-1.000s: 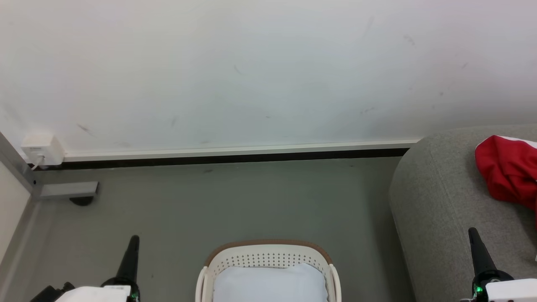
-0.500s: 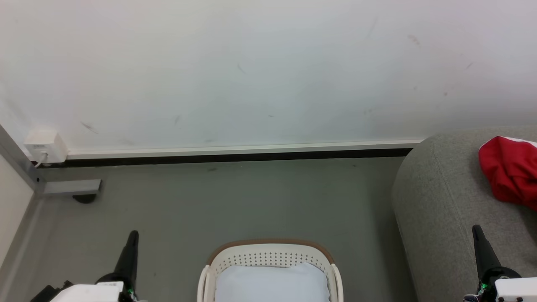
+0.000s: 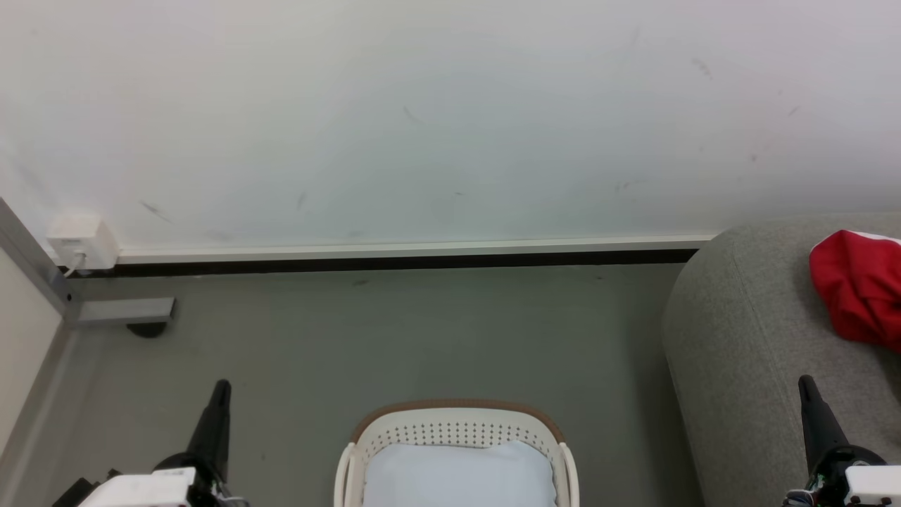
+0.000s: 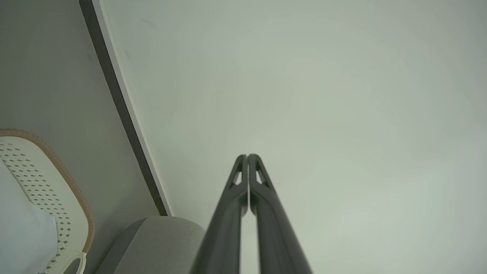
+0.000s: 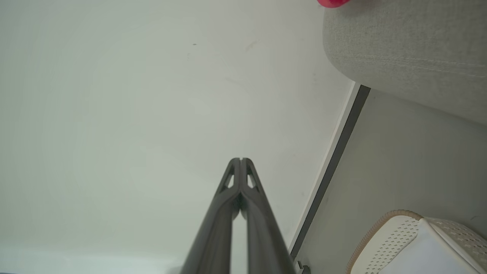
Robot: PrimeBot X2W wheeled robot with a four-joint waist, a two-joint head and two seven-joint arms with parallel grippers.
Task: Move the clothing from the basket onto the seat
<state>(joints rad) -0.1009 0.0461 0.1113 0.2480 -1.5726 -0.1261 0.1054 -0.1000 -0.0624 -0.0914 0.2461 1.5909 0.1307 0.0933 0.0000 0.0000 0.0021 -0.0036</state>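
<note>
The cream-white basket (image 3: pixel 457 421) with its brown rim stands on the floor at the bottom centre, and a pale bluish-white pad (image 3: pixel 457 475) lies in it. Red clothing (image 3: pixel 855 289) lies bunched on the light-grey seat (image 3: pixel 746 352) at the right. My left gripper (image 3: pixel 222 386) is shut and holds nothing, left of the basket and apart from it. In front of the seat's near side, my right gripper (image 3: pixel 807 382) is also shut with nothing in it. The wrist views show each pair of fingers pressed together (image 4: pixel 247 156) (image 5: pixel 240 160), pointing at the wall, with the basket (image 4: pixel 57 182) (image 5: pixel 395 228) and seat (image 4: pixel 159 239) (image 5: pixel 411 49) off to the side.
A white wall with a dark skirting strip (image 3: pixel 394 264) runs across behind the grey floor (image 3: pixel 394 338). A white socket box (image 3: pixel 77 243) and a grey metal foot (image 3: pixel 123 310) sit at the far left.
The whole head view has shifted slightly, so the camera has moved. Both grippers stay shut and the clothing, basket and seat lie as before.
</note>
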